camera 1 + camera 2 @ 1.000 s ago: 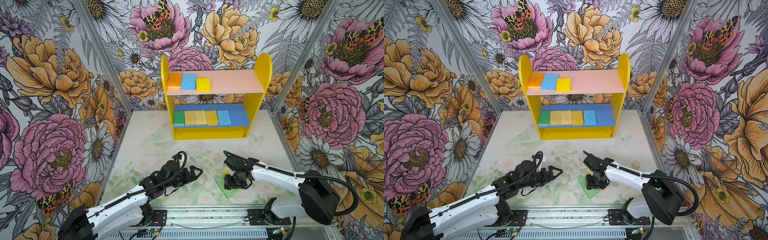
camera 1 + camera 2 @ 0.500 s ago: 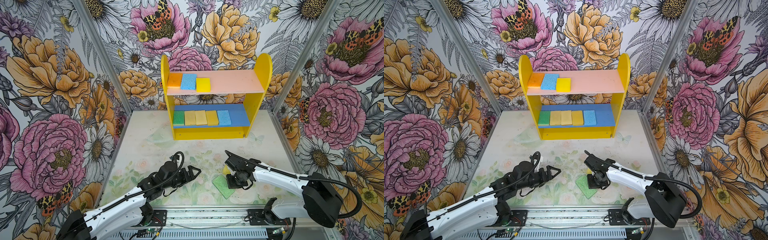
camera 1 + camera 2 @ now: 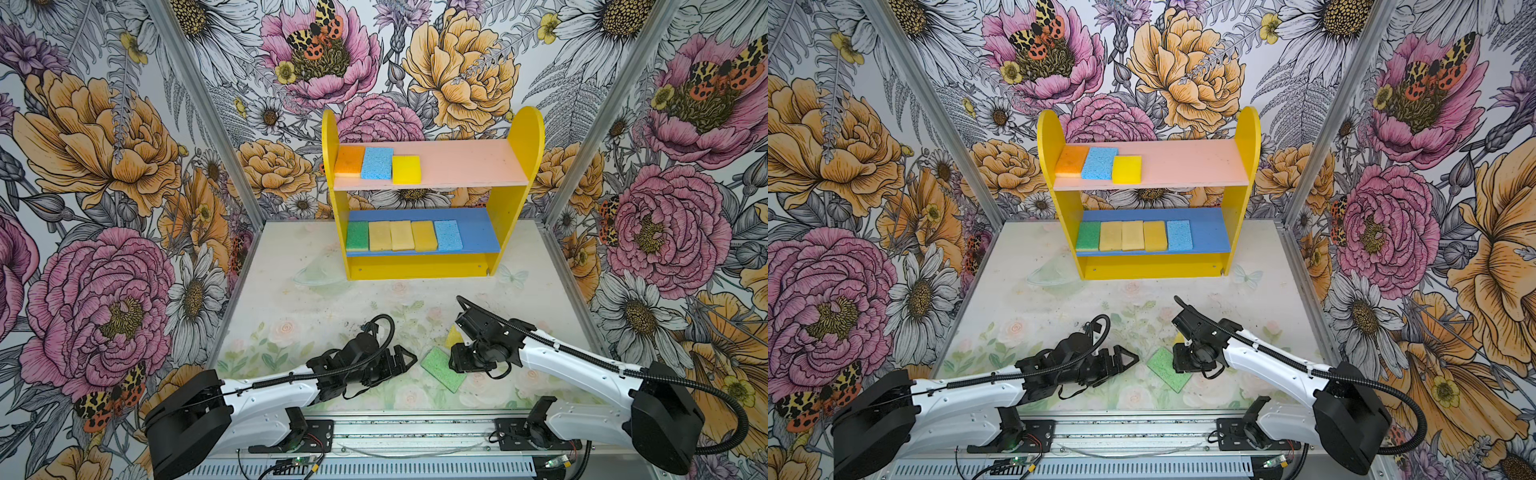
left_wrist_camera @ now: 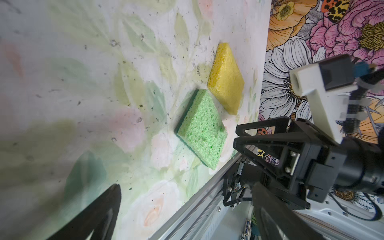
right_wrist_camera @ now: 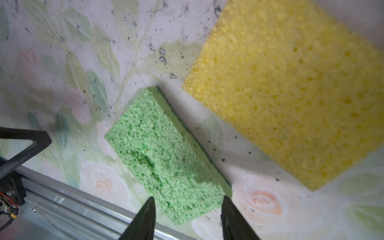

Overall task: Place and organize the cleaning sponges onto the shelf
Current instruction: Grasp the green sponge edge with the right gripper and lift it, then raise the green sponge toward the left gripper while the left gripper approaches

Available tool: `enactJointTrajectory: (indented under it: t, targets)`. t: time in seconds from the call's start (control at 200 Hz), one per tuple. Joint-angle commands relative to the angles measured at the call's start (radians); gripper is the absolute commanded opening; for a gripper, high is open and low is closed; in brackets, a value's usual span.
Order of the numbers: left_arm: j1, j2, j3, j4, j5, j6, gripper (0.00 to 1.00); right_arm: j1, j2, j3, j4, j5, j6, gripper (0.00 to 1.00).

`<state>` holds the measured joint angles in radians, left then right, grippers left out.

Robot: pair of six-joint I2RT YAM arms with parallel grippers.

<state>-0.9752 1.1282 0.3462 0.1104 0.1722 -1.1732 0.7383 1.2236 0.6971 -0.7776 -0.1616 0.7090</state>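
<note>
**Shelf** (image 3: 469,163): far middle of the table (image 3: 316,307).
- Pink upper board, left end, side by side: orange sponge (image 3: 350,160), upper blue sponge (image 3: 377,163), bright yellow sponge (image 3: 406,169).
- Blue lower board, left to right: shelved green sponge (image 3: 357,235), three tan-yellow sponges (image 3: 402,235), lower blue sponge (image 3: 448,235).
- All eight lie as they did a second ago.

**Loose green sponge** (image 3: 440,368): flat on the table, near side, right of centre, skewed. The right wrist view shows a dent in its top. More of it now shows to the left of the right gripper than a second ago.

**Loose yellow sponge** (image 5: 291,93): flat just beyond the green one, close but apart. It is mostly hidden behind the right arm in both top views.

**Right gripper** (image 5: 188,207): pointing down at the green sponge's near end. The jaws are about half parted, with a fingertip on either side of that end. Nothing is lifted, and I cannot tell whether they touch it.

**Left gripper** (image 3: 409,360): low over the table, left of the green sponge. The jaws are spread full wide and hold nothing. It has drifted slightly right and toward the near edge.
</note>
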Motion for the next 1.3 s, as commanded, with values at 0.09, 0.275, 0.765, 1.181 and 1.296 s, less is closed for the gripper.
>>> enactJointTrajectory:
  t: [0.09,0.275,0.765,1.181,1.296]
  targets:
    - [-0.008,-0.011,0.023,0.035,-0.019,-0.004,0.99,-0.017,0.070,0.005,-0.001,0.080,-0.070,0.59]
    - [-0.006,-0.050,0.022,-0.014,-0.037,0.001,0.99,-0.020,0.108,-0.006,0.036,0.051,-0.097,0.58]
    - [0.000,-0.036,0.025,0.007,-0.020,0.006,0.99,-0.021,0.032,-0.084,0.135,-0.040,-0.037,0.03]
    - [0.036,0.032,0.076,0.116,0.021,0.038,0.98,-0.011,-0.064,0.020,0.274,-0.225,0.090,0.00]
    - [0.052,0.011,0.094,0.116,0.018,0.055,0.93,-0.005,-0.073,0.040,0.292,-0.256,0.102,0.00]
